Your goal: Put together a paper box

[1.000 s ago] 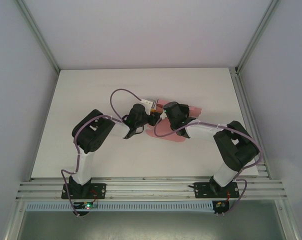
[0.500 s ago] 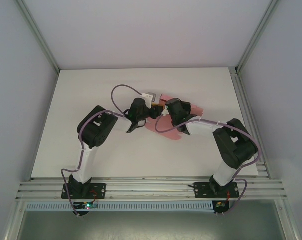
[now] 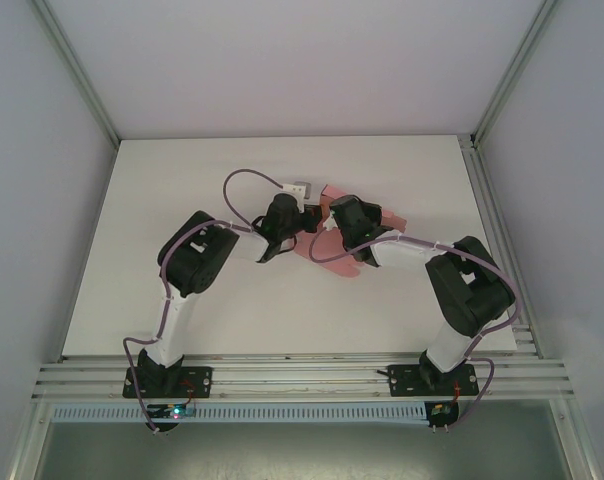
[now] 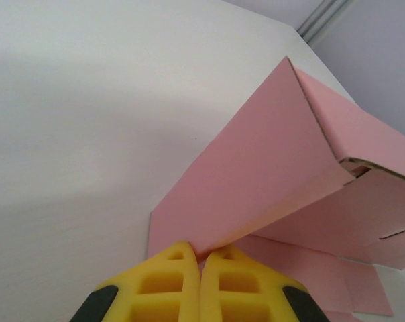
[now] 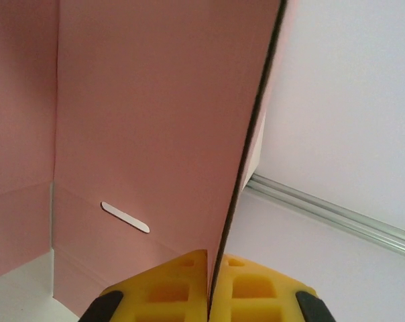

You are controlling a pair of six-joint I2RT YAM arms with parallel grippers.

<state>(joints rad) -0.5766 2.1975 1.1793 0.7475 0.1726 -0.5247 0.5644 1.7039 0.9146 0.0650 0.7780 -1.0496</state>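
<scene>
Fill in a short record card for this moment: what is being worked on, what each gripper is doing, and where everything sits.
object: paper box, pale pink card, partly folded, flaps spread out
left gripper: shut on the edge of a raised panel
right gripper: shut on the edge of an upright panel
detail: a small slot is cut in the panel beside the right gripper
surface: white table
stage: panels lifted, not yet a closed box
</scene>
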